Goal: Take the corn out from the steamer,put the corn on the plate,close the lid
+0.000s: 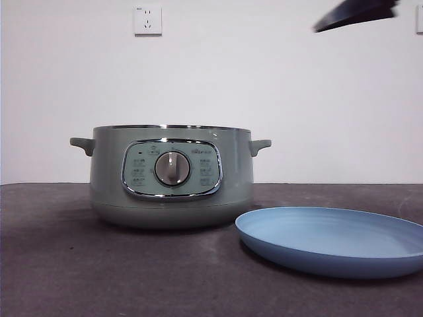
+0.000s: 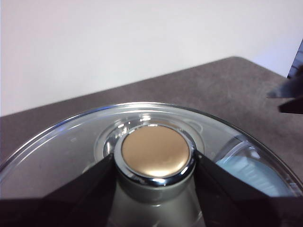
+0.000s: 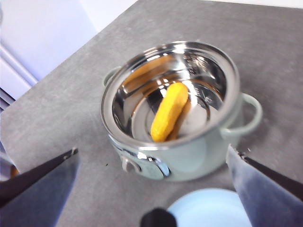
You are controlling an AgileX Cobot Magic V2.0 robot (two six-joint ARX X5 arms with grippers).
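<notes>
Left claw (image 2: 154, 189) grips the lid (image 2: 71, 146) by its knob, clear of the steamer (image 3: 189, 161). Right claw (image 3: 151, 189) hangs spread above the open pot. Corn (image 3: 169, 112) lies inside; plate (image 1: 330, 247) waits beside. Next: descend, grasp the corn.

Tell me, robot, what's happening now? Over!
Left gripper shut on lid knob. Right gripper open above steamer. Corn inside, plate bare. Nothing blocking.

Left hand (image 2: 154, 182) clamps the lid's knob (image 2: 155, 153); right hand (image 3: 151, 161) hovers, jaws apart.
</notes>
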